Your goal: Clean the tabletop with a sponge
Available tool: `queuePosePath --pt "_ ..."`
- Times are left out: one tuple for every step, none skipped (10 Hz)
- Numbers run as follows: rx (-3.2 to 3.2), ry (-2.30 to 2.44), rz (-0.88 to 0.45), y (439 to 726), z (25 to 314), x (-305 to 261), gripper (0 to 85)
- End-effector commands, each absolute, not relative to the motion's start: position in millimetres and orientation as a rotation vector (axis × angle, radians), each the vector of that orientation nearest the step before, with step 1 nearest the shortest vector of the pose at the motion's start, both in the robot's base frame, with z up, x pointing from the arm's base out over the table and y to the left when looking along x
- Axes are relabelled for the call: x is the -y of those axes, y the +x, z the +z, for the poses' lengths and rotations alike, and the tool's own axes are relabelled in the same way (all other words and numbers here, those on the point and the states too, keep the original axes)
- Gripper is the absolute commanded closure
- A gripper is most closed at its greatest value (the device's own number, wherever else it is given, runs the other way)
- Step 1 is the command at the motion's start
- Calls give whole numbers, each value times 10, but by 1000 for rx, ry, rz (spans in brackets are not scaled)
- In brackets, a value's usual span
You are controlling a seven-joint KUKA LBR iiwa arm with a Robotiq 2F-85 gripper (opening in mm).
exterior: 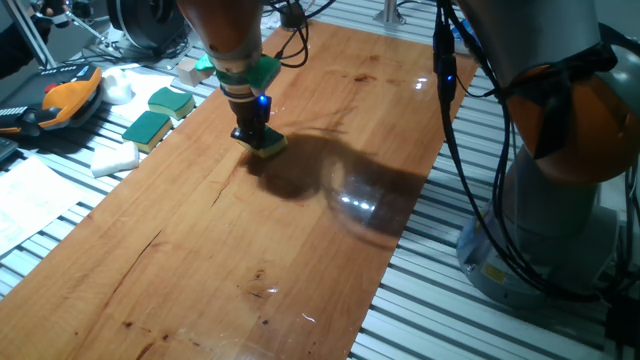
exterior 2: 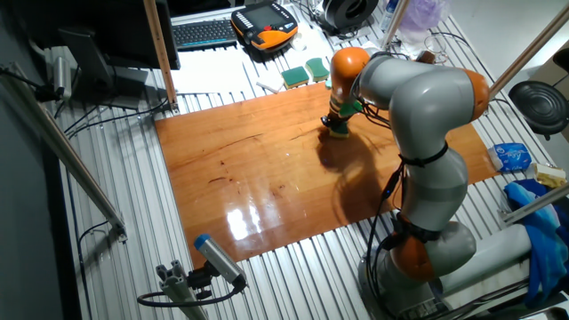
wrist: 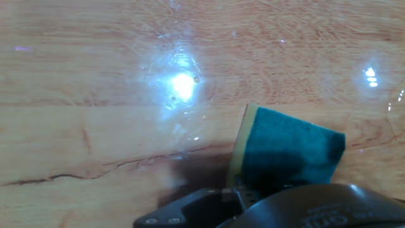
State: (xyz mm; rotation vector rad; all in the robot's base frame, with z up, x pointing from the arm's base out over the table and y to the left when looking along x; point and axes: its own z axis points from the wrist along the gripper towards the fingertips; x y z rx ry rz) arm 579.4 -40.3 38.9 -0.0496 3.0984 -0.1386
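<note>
The tabletop point(exterior: 250, 250) is a long glossy reddish-brown wooden board; it also shows in the other fixed view point(exterior 2: 258, 178) and fills the hand view point(wrist: 95, 95). My gripper point(exterior: 255, 138) is shut on the sponge point(exterior: 268, 146) and presses it onto the board near its far left part. The sponge shows a yellow edge under the black fingers. In the hand view the sponge point(wrist: 285, 149) shows its teal-green top and yellow side, held at the frame's bottom. In the other fixed view the gripper point(exterior 2: 338, 124) and sponge point(exterior 2: 339, 133) sit near the board's far edge.
Two spare green-yellow sponges point(exterior: 160, 115) and a white foam block point(exterior: 115, 158) lie on the ribbed slats left of the board. An orange pendant point(exterior: 60, 98) lies farther left. The arm's base point(exterior: 545, 220) and cables stand right of the board.
</note>
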Motion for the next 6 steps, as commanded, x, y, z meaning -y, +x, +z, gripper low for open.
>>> queuePosePath --pt "-3106 -67 -120 5808 391 420 850" --pt "-3106 -72 -125 5820 397 430 850" --pt "-3104 -77 -130 5831 399 440 850" --pt "-3101 -82 -130 5846 401 454 850" --pt "-3099 -91 -135 5867 405 477 850" --pt "-3093 -101 -140 5893 408 514 850"
